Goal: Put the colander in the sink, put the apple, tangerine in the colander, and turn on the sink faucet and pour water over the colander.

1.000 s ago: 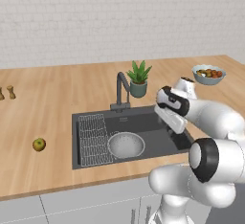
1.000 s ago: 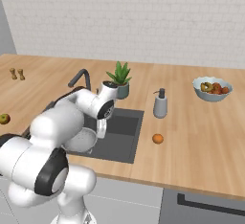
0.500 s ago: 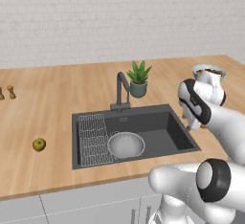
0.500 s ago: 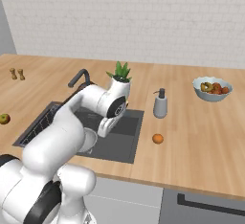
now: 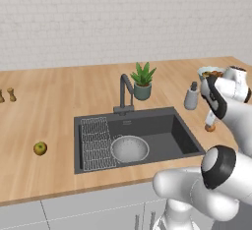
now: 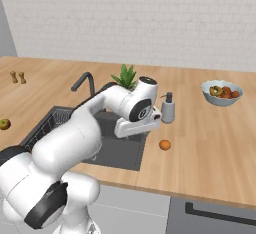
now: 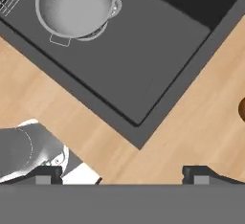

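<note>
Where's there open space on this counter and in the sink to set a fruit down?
Free: the sink floor right of the colander; the counter between the apple and the sink. Crowded: behind the sink, with faucet, potted plant, soap dispenser.

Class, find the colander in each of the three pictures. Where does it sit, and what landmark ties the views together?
Left base view: colander in the sink, beside the wire rack.
Right base view: colander not visible.
Hand view: colander at top left, on the sink floor.
Shared landmark: the sink.
</note>
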